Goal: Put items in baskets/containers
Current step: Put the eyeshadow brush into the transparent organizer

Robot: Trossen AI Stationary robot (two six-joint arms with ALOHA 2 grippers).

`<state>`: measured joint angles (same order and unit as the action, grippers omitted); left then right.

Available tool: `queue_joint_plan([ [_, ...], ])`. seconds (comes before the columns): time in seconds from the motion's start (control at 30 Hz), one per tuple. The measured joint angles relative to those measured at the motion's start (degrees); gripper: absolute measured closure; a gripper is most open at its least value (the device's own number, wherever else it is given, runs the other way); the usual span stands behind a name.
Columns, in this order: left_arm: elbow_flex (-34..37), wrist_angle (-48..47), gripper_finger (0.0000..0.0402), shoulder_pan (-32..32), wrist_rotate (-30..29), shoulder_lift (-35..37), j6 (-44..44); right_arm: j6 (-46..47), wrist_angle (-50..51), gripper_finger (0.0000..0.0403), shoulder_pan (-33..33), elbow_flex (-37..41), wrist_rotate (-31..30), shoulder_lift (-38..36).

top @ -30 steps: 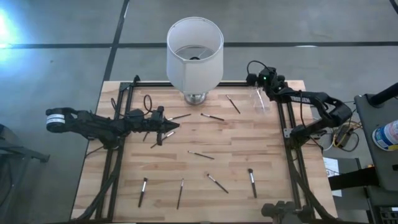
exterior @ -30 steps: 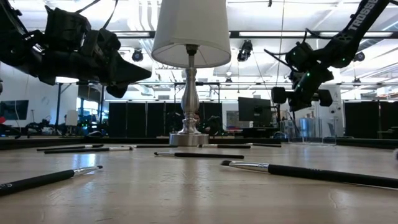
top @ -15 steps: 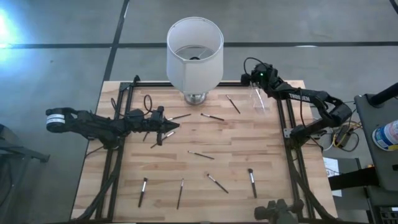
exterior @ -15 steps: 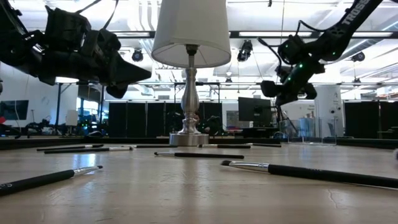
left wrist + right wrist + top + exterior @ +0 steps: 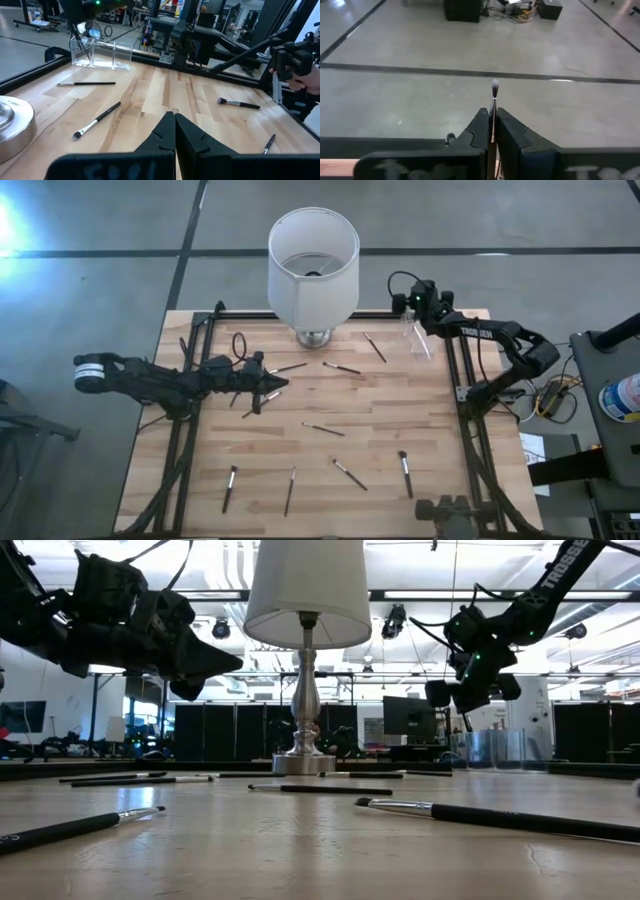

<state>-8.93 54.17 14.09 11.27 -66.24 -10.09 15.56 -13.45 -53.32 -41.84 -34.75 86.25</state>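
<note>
Above the clear cup point(image 5: 417, 340), right claw point(image 5: 492, 131) pinching a brush point(image 5: 494, 97)

Lamp point(image 5: 313, 265) at table's point(image 5: 430, 430) far edge — clear cup point(image 5: 416, 340) to its right.

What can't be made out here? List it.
- Clear cup: high view, too faint and partly under the right end effector to tell whether it holds anything.
- Brush held by the right end effector: right wrist view, its handle is hidden between the fingers.
- Lamp base: left wrist view, cut off by the edge.
</note>
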Motion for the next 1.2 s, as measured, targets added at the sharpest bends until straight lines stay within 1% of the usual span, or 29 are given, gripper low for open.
queue_joint_plan([
  [0.23, 0.0, 0.0, 0.0402, 0.0, 0.0, 0.0, -0.2, -0.3, 0.9, 0.039, -0.2, 0.2, -1.2, -0.4],
  [0.37, 0.0, 0.0, 0.0402, 0.0, 0.0, 0.0, -0.2, -2.5, 2.3, 0.039, -0.2, -0.1, 3.4, -1.8],
  [0.53, 0.0, 0.0, 0.0402, 0.0, 0.0, 0.0, -0.4, -3.0, 9.9, 0.039, -0.2, -1.7, 9.2, -3.9],
  [0.6, 0.0, 0.0, 0.0402, 0.0, 0.0, 0.0, -0.4, -1.3, 12.1, 0.039, -0.2, -2.0, 10.8, -4.0],
  [0.87, 0.0, -0.2, 0.0402, 0.0, 0.0, 0.0, -0.5, 3.4, 13.7, 0.0388, -0.2, -1.9, 13.9, -3.7],
  [0.97, 0.0, -0.2, 0.0402, 0.0, 0.0, 0.0, -0.6, 3.8, 14.0, 0.037, -0.2, -1.9, 13.9, -3.7],
  [1.2, 0.0, -0.2, 0.0402, 0.0, 0.0, 0.0, -0.6, 3.5, 16.0, 0.0303, -0.2, -1.9, 14.0, -3.7],
])
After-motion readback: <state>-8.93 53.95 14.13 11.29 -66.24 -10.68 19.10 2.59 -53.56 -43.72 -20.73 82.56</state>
